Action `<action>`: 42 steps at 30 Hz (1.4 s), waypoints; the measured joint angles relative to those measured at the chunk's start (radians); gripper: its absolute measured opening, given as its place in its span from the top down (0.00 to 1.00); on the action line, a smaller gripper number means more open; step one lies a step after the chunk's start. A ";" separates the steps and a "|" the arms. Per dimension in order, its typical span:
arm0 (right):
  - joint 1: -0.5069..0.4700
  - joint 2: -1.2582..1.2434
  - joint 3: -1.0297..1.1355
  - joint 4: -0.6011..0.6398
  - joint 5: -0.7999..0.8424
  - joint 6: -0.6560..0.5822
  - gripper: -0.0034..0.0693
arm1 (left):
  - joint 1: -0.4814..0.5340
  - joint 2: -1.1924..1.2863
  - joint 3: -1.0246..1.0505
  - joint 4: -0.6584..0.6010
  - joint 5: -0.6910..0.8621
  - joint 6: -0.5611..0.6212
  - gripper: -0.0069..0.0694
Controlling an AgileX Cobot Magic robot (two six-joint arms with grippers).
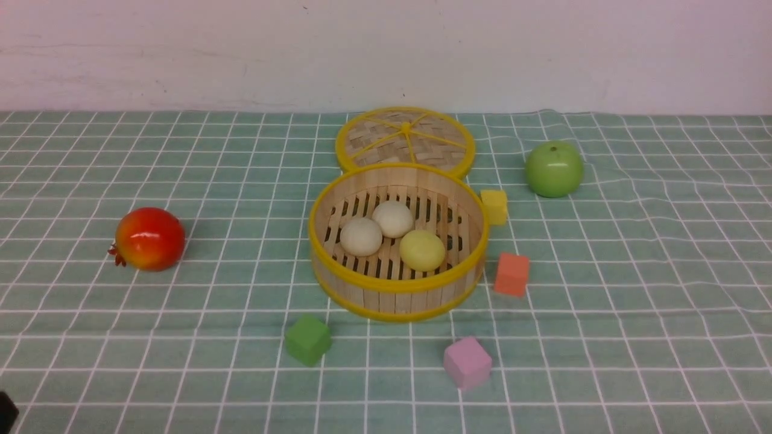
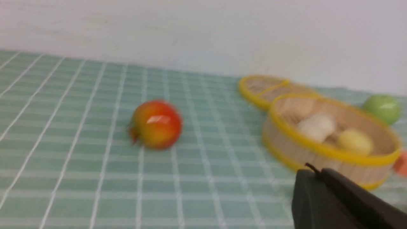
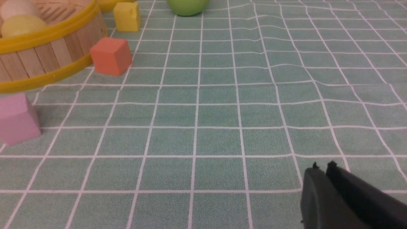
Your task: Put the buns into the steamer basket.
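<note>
I get even, soft overhead light and faint shadows. My front view is sharp; glare spots sit on the red fruit (image 1: 149, 238) at left and the green apple (image 1: 553, 169) at far right. My left wrist view is smeared with blur throughout. My right wrist view is crisp.

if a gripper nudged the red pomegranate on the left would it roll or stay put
The pomegranate is round and sits free on the cloth, so it would probably roll. Its small crown, pointing sideways, might stop it or turn it. Its skin shows a bright glare, so it looks smooth and perhaps slippery to pinch.
</note>
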 joint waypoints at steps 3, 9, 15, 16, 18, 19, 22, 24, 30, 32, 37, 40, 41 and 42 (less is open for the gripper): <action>0.000 0.000 0.000 0.000 0.000 0.000 0.90 | 0.011 -0.014 0.076 0.066 0.064 -0.100 0.93; 0.000 0.000 0.000 0.003 0.000 0.000 0.89 | 0.011 -0.014 0.083 0.112 0.194 -0.214 0.93; 0.000 -0.001 0.000 0.004 0.000 0.000 0.88 | 0.011 -0.014 0.083 0.116 0.191 -0.243 0.93; 0.000 -0.001 0.000 0.004 0.000 0.000 0.88 | 0.011 -0.014 0.083 0.117 0.190 -0.243 0.93; 0.000 -0.001 0.000 0.004 0.000 0.000 0.87 | 0.011 -0.014 0.083 0.118 0.190 -0.244 0.93; 0.000 -0.001 0.000 0.004 0.000 0.000 0.87 | 0.011 -0.014 0.083 0.118 0.190 -0.245 0.93; 0.000 -0.001 0.000 0.004 0.000 0.000 0.87 | 0.011 -0.014 0.083 0.118 0.190 -0.245 0.93; 0.000 -0.001 0.000 0.004 0.000 0.000 0.86 | 0.011 -0.014 0.083 0.118 0.190 -0.245 0.93; 0.000 -0.001 0.000 0.004 0.000 0.000 0.85 | 0.011 -0.014 0.083 0.118 0.190 -0.245 0.93; 0.000 -0.001 0.000 0.004 0.000 0.000 0.84 | 0.011 -0.014 0.083 0.118 0.190 -0.246 0.93; 0.000 -0.001 0.000 0.004 0.000 0.000 0.83 | 0.011 -0.014 0.083 0.119 0.190 -0.246 0.93; 0.000 -0.001 0.000 0.004 0.001 0.000 0.83 | 0.011 -0.014 0.083 0.119 0.190 -0.246 0.93; 0.000 -0.001 0.000 0.004 0.001 0.000 0.83 | 0.011 -0.014 0.083 0.119 0.190 -0.246 0.93; 0.000 -0.001 0.000 0.004 0.001 0.000 0.82 | 0.011 -0.014 0.083 0.119 0.190 -0.246 0.93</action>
